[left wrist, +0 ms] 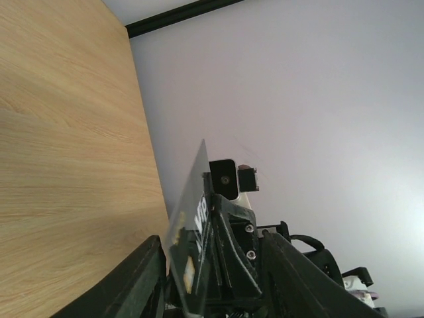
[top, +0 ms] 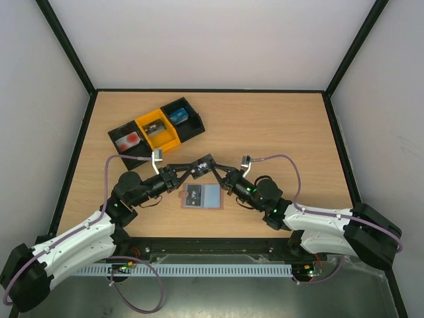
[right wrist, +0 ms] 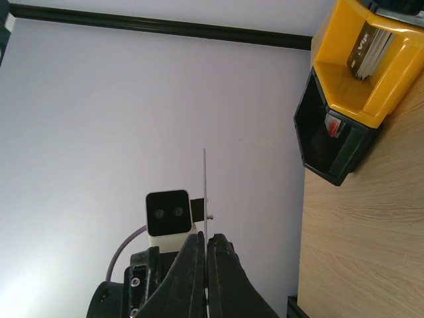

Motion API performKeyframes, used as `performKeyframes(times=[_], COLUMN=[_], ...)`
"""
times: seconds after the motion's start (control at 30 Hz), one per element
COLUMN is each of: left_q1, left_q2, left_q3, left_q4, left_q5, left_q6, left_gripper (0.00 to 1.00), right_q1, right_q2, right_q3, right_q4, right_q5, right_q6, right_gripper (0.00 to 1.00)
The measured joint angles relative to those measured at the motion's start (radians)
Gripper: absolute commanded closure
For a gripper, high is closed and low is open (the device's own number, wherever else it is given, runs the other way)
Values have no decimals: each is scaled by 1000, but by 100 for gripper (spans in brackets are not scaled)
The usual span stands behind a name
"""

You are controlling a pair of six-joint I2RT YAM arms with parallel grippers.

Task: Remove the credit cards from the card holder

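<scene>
Holding one credit card clamped edge-on in my right gripper, above the card holder; my left gripper fingers stand apart around it.

Table is wood-grain laminate, smooth and mostly matt with a soft sheen. Tray looks like hard moulded plastic in yellow and black, a bit glossy on the edges. Card is thin stiff plastic, dark-faced, and its flat side catches a greyish shine in the left wrist view. Holder reads as matt and soft, can't tell if it's leather or fabric. Arms have smooth white plastic shells with black matt joints. Walls are flat matt.
</scene>
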Motion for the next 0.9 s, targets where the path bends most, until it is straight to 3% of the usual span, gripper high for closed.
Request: performKeyframes(times=[0.23,0.57,0.77,0.9], left_q1=[0,3,42,92], left_q2=[31,30,31,32], left_q3=[-8,-10,-8,12], left_q4=[39,37,10,-53], left_q5=[2,4,51,101], left_q6=[-10,23,63,97], left_gripper=[97,97,97,97], right_q1=[0,0,0,0], right_q2=[32,13,-56,-136], right_q3=[0,-46,-49,-67], right_q4=[41,50,-1,-72], right_q5=[1,6,-10,-10], right_q6=[24,24,-25,-65], right_gripper=[97,61,29,13])
